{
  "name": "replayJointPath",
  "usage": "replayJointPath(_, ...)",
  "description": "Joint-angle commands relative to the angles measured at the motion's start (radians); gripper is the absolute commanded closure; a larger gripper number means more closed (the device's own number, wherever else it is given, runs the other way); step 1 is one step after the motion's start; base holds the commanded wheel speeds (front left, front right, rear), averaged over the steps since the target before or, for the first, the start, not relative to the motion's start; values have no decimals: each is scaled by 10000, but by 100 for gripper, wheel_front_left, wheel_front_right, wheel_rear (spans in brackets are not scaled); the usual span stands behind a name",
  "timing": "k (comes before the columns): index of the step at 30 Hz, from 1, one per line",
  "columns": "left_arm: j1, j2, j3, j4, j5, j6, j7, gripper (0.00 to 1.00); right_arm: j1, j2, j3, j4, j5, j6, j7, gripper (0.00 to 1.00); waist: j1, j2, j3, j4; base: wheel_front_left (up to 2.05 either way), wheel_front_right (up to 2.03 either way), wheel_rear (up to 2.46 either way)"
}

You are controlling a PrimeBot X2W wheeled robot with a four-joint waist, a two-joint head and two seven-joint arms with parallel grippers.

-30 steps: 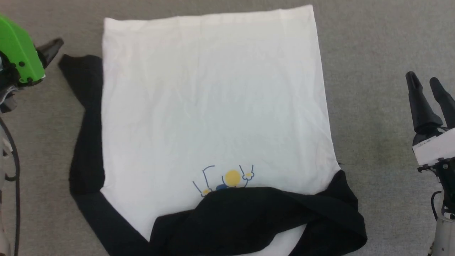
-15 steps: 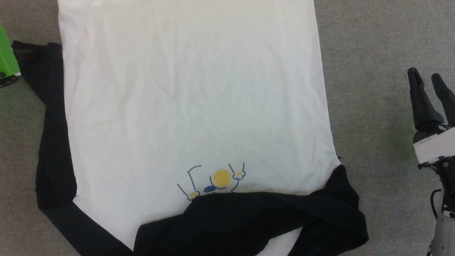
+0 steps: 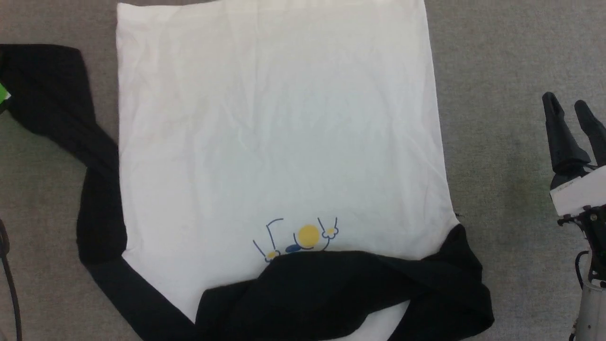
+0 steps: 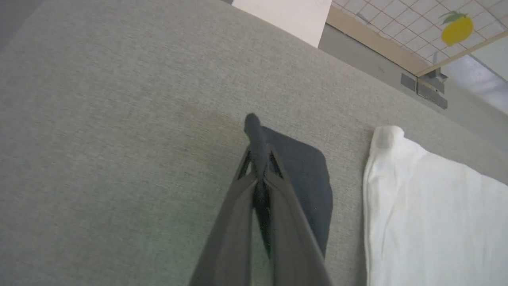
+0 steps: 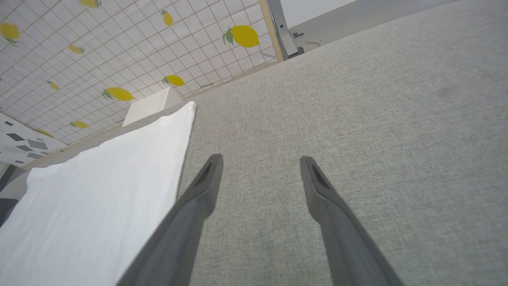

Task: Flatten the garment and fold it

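Shirt: flat mid grey surface, likely light and limp | Left gripper: pinched onto black sleeve near left edge; cuffs, hem corners seem best holds | Right gripper: fingers apart, empty, right of shirt

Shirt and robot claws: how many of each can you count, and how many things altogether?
White cloth T-shirt with black sleeves: 1
Dark two-fingered robot claws: 2, the left claw and the right claw
Total: 3
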State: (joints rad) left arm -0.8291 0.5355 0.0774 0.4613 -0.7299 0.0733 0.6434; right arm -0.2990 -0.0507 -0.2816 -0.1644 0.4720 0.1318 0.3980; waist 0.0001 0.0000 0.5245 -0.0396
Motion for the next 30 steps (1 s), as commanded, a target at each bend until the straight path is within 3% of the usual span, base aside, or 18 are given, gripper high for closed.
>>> replayJointPath(1, 150, -1, 146, 226, 46, 150, -339, 100, -53, 5, -22, 63, -106, -11, 61, 0, -1, 0, -719, 474, 0, 0, 0)
replayJointPath(7, 374, -34, 712, 1179, 216, 583, -1902, 100, 257, 5, -226, 237, -180, -11, 298, 0, -1, 0, -1836, 1080, 0, 0, 0)
replayJointPath(16, 859, 66, 1365, 1787, -180, 367, -2806, 100, 958, 5, -473, 510, -49, -11, 520, 0, -1, 0, -3475, 1638, 0, 0, 0)
replayJointPath(20, 942, 49, 1203, 1389, -120, 15, -3059, 100, 1238, 5, -582, 545, 18, -11, 584, 0, -1, 0, -3941, 1777, 0, 0, 0)
replayJointPath(25, 1092, -533, 430, 525, 137, -408, -3170, 100, 1521, 5, -635, 622, 159, -11, 610, 0, -1, 0, -4374, 1840, 0, 0, 0)
replayJointPath(30, 1761, -1686, -873, -684, 504, -683, -3011, 100, 1811, 5, -595, 793, 320, -11, 540, 0, -1, 0, -4750, 1789, 0, 0, 0)
